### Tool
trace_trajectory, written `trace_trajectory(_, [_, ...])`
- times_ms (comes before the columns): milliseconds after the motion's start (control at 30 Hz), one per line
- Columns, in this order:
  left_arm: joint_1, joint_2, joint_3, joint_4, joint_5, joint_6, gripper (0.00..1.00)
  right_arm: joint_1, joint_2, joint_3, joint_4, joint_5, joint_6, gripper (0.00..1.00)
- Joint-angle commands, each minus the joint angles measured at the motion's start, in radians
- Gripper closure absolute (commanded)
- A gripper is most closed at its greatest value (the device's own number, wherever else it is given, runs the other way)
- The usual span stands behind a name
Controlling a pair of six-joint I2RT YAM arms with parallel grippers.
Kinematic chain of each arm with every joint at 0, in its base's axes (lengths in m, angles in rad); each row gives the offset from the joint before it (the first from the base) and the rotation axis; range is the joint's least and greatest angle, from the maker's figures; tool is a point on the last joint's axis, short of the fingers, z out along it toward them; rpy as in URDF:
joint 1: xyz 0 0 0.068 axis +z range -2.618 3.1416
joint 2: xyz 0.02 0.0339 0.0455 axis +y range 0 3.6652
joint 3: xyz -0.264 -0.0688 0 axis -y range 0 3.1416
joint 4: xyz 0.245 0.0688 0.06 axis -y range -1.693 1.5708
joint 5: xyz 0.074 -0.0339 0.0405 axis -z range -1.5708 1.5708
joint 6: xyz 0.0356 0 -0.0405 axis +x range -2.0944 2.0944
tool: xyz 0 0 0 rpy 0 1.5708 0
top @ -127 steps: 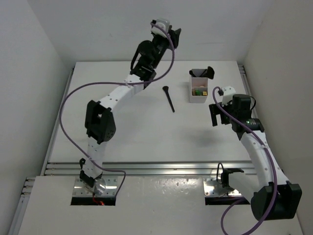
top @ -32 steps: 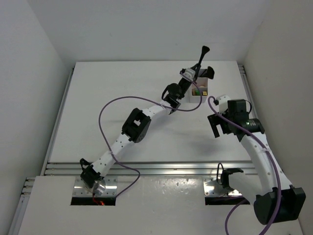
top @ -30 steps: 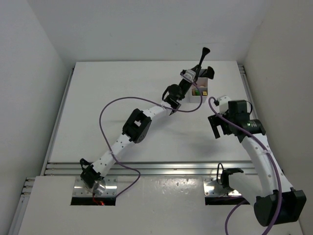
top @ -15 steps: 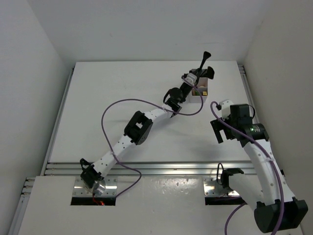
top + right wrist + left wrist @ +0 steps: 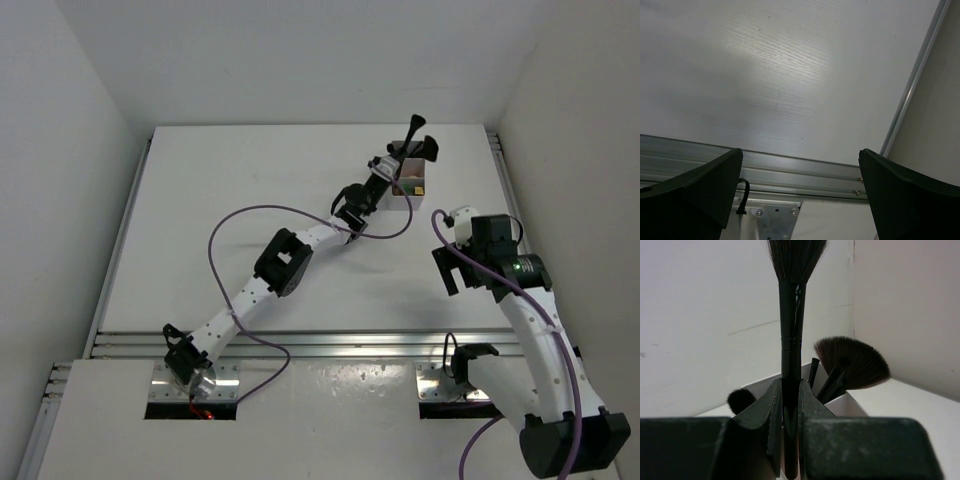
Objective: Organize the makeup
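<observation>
Brush (image 5: 790,315) clamped in left gripper (image 5: 789,390) by box (image 5: 860,407) holding fan brush (image 5: 852,362); right gripper (image 5: 800,156) gaping.

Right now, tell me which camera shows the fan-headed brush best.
Left wrist view: the fan-headed brush stands in the box, bristles spread wide, beyond the held brush. Top external shows it only as a small dark shape at the box's far corner. Right wrist shows none of it.

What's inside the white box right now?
A fan brush and a dark rounded brush tip stick up from the box; yellow, green and pinkish items show in its nearer compartments.
</observation>
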Motion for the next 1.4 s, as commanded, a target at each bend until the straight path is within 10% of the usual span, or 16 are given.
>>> trace_trajectory(0, [0.007, -0.081, -0.026, 0.099, 0.021, -0.041, 1.0, -0.005, 0.01, 0.05, 0.031, -0.002, 0.014, 0.0])
trace_trajectory(533, [0.071, -0.304, -0.154, 0.095, 0.272, -0.383, 1.0, -0.096, 0.466, 0.564, 0.353, -0.593, 0.055, 0.0])
trace_trajectory(833, [0.06, -0.304, -0.163, 0.076, 0.302, -0.358, 1.0, -0.174, 0.734, 0.733, 0.819, -0.64, 0.384, 0.15])
trace_trajectory(1367, [0.033, -0.322, -0.182, 0.047, 0.311, -0.349, 1.0, -0.153, 0.911, 0.757, 1.06, -0.72, 0.558, 0.29])
